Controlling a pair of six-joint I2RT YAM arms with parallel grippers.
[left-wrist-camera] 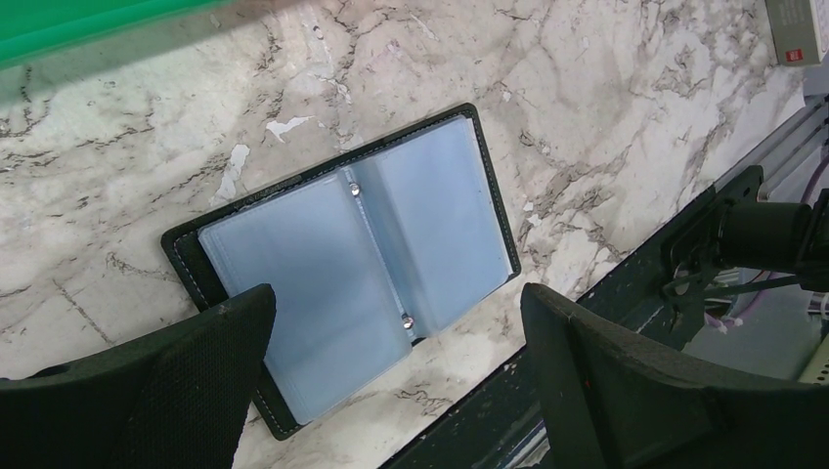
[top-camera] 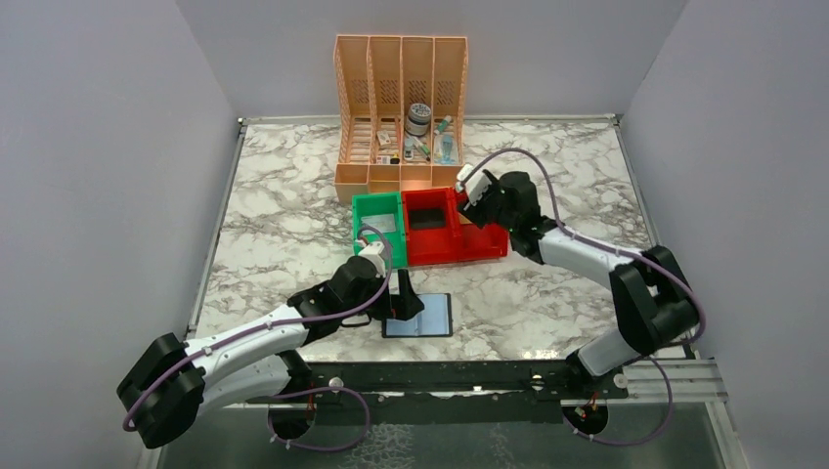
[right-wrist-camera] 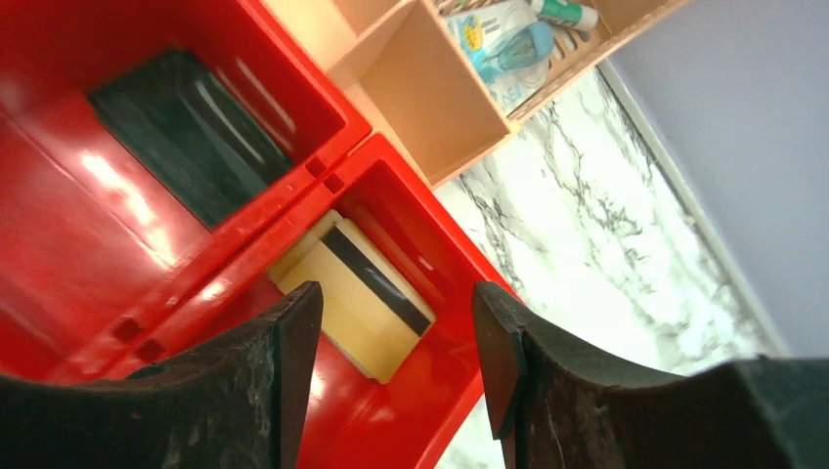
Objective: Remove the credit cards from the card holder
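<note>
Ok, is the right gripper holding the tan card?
No, the right gripper has its fingers apart with nothing between them, and the tan card lies flat in the red bin below.

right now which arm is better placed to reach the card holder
Left. The left pincer hangs open right over the open card holder; the right pincer is away over the red bin holding tan credit cards.

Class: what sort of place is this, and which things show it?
Probably a robot test booth: a left arm and right arm bolted to a marble-look table, plain grey walls around it, a red bin and green bin.
</note>
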